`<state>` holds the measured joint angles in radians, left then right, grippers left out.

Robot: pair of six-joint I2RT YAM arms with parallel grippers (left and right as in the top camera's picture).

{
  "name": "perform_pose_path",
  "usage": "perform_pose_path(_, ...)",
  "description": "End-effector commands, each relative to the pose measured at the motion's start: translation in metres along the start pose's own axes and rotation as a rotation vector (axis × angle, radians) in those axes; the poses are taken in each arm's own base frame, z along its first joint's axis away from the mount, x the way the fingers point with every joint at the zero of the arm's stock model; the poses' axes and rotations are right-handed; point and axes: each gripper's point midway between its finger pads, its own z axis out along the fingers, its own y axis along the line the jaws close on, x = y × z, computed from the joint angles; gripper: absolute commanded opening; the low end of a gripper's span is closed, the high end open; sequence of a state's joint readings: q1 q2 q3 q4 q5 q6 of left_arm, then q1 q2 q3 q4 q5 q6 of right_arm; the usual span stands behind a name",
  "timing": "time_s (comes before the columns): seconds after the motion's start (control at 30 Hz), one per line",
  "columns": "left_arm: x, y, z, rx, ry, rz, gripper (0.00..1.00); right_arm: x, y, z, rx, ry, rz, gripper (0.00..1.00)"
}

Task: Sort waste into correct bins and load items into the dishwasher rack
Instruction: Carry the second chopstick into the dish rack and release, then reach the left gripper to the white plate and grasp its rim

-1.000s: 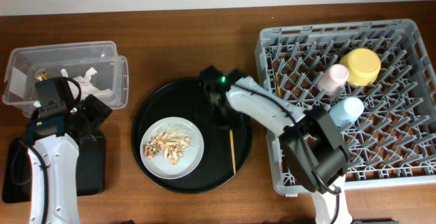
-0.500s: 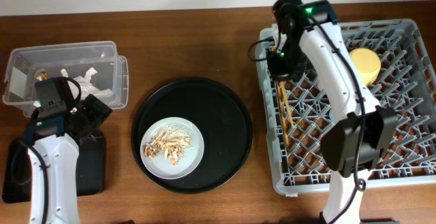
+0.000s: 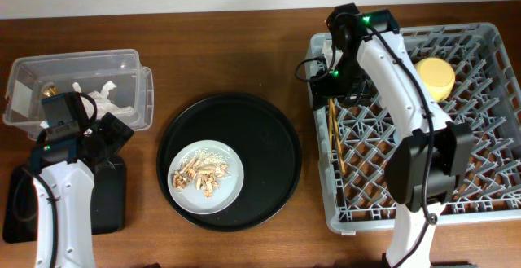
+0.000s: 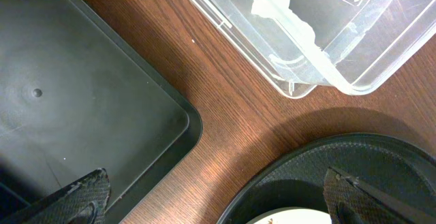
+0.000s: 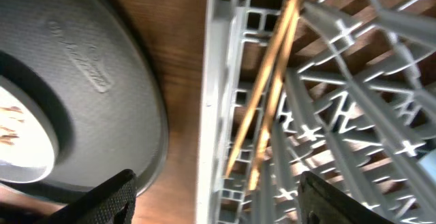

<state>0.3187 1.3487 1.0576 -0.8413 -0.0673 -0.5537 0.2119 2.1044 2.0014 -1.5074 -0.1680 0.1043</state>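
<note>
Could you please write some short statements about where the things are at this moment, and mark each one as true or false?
1. The chopsticks lie in the dishwasher rack. True.
2. The plate with the food scraps stands in the rack. False: it sits on the round black tray.
3. The left gripper holds a napkin. False: it is open and empty; the napkins lie in the clear tub.
4. The yellow-green bowl is in the rack. True.
</note>
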Motion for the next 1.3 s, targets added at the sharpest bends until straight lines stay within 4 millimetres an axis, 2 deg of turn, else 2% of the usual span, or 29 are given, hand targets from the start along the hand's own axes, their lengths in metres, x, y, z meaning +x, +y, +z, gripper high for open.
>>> perform_pose_path(0.0, -0.006, -0.001, -0.003, 0.002, -0.017, 0.003, 0.99, 0.002, -0.001, -0.055, -0.04, -0.138, 0.106, 0.84)
perform_pose_path(0.1, -0.006, -0.001, -0.003, 0.002, -0.017, 0.003, 0.99, 0.014, -0.035, -0.102, -0.001, -0.238, 0.205, 0.98)
perform_pose_path(0.17, -0.006, -0.001, -0.003, 0.002, -0.017, 0.003, 0.99, 0.028, -0.063, -0.127, 0.021, -0.287, 0.276, 0.98)
perform_pose_path(0.27, -0.006, -0.001, -0.003, 0.002, -0.017, 0.003, 0.99, 0.061, -0.119, -0.157, 0.095, -0.335, 0.434, 0.98)
perform_pose_path(0.33, -0.006, -0.001, -0.003, 0.002, -0.017, 0.003, 0.99, 0.081, -0.149, -0.166, 0.114, -0.335, 0.533, 0.98)
perform_pose_path(0.4, -0.006, -0.001, -0.003, 0.002, -0.017, 0.003, 0.99, 0.091, -0.175, -0.17, 0.113, -0.346, 0.621, 0.98)
perform_pose_path(0.53, -0.006, -0.001, -0.003, 0.002, -0.017, 0.003, 0.99, 0.104, -0.203, -0.173, 0.091, -0.357, 0.722, 0.98)
perform_pose_path(0.63, -0.005, -0.002, -0.003, 0.01, -0.013, 0.002, 0.99, 0.108, -0.211, -0.174, 0.094, -0.364, 0.75, 0.98)
perform_pose_path(0.73, 0.004, -0.016, -0.004, 0.094, 0.039, 0.003, 0.99, 0.108, -0.213, -0.174, 0.094, -0.364, 0.754, 0.98)
perform_pose_path(0.83, 0.045, -0.045, -0.016, 0.284, 0.255, -0.007, 0.99, 0.108, -0.213, -0.174, 0.094, -0.364, 0.754, 0.98)
perform_pose_path(0.9, 0.078, -0.078, -0.038, 0.5, 0.439, -0.007, 0.99, 0.108, -0.213, -0.174, 0.094, -0.364, 0.754, 0.98)
perform_pose_path(0.97, 0.098, -0.093, -0.05, 0.571, 0.524, 0.022, 0.99, 0.108, -0.213, -0.174, 0.094, -0.364, 0.754, 0.98)
perform_pose_path(1.07, 0.128, -0.104, -0.058, 0.565, 0.59, 0.113, 0.99, 0.108, -0.213, -0.174, 0.094, -0.364, 0.754, 0.98)
perform_pose_path(1.27, 0.196, -0.137, -0.063, 0.519, 0.526, 0.547, 0.99, 0.108, -0.213, -0.174, 0.094, -0.364, 0.754, 0.98)
